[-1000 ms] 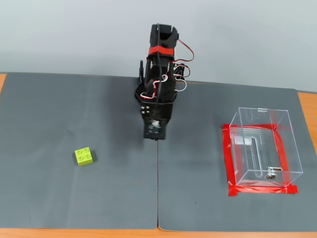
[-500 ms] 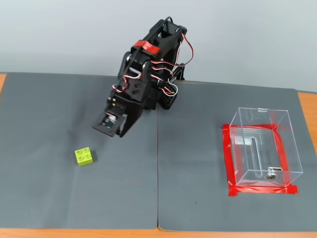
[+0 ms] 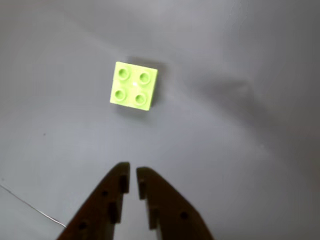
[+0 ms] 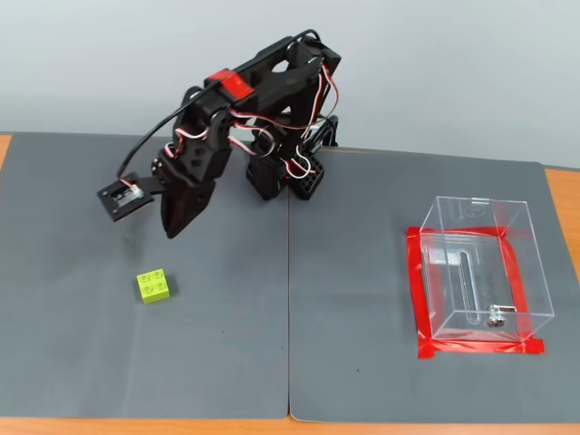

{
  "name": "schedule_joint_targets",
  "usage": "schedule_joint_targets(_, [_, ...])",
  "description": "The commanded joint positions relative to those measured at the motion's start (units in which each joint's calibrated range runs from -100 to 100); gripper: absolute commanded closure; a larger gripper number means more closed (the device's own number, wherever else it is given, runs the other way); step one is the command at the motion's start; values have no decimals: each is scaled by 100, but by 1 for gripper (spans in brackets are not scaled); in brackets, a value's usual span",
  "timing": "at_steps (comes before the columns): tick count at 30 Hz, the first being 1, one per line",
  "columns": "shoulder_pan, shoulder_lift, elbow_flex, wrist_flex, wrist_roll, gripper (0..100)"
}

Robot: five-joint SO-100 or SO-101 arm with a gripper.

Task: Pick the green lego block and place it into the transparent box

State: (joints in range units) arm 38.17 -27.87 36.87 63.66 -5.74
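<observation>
The green lego block (image 4: 154, 285) lies studs up on the grey mat, left of centre in the fixed view. In the wrist view the green lego block (image 3: 133, 86) sits ahead of the fingertips and slightly left, well apart from them. My gripper (image 4: 172, 228) hangs above the mat, up and a little right of the block, pointing down. In the wrist view the gripper (image 3: 131, 172) is shut, with only a thin slit between its fingers and nothing in it. The transparent box (image 4: 517, 263) stands far to the right, empty of the block.
Red tape (image 4: 415, 290) frames the box's base, and a small metal piece (image 4: 495, 317) lies inside it. Two grey mats meet at a seam (image 4: 289, 317). The arm's base (image 4: 294, 177) stands at the back centre. Bare wood (image 4: 564, 208) shows at the right edge.
The arm has swung from the centre of the mat to the left and reached out, bringing the gripper over the area just above the green block. Block and box have not moved.
</observation>
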Motion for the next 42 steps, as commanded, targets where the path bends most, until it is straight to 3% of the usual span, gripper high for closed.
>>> schedule_joint_targets(1, [58,248,-380,-73,-17,98])
schedule_joint_targets(9, [-2,977,-896,-116,-28,93])
schedule_joint_targets(11, [-9,1273,-986,-411,-38,89])
schedule_joint_targets(19, [-76,1926,-1005,-1271,14,88])
schedule_joint_targets(24, [-352,2053,-1005,-1323,24,87])
schedule_joint_targets(32, [-785,2104,-1005,-1271,-28,73])
schedule_joint_targets(42, [-740,2460,-1005,-1331,3,68])
